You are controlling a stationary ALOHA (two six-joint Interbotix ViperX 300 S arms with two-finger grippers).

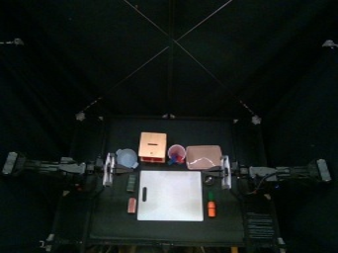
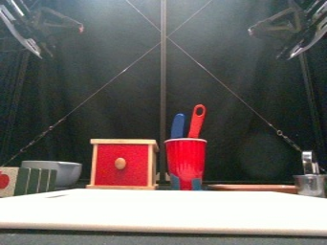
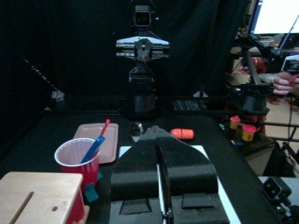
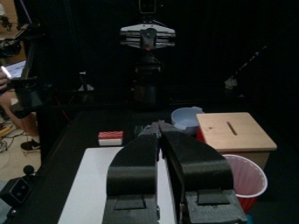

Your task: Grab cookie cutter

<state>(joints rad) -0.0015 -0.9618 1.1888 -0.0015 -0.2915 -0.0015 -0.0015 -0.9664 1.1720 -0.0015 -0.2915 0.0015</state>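
I cannot pick out the cookie cutter with certainty. A small orange piece [image 1: 211,209] lies at the right edge of the white mat [image 1: 175,195], and also shows in the left wrist view [image 3: 184,133]. A small red piece [image 1: 130,205] lies at the mat's left edge, and shows in the right wrist view [image 4: 111,136]. A metal cup-like thing [image 2: 309,182] stands at the far right in the front view. My left gripper [image 1: 115,170] hangs shut and empty beside the table's left edge [image 3: 162,145]. My right gripper [image 1: 227,174] hangs shut and empty at the right edge [image 4: 160,128].
Behind the mat stand a wooden box with a red front [image 2: 122,163], a red cup [image 2: 185,163] holding a blue and a red utensil, a pink board [image 1: 204,156] and a pale bowl [image 1: 126,156]. Dark green pieces [image 2: 38,179] stand at the front left.
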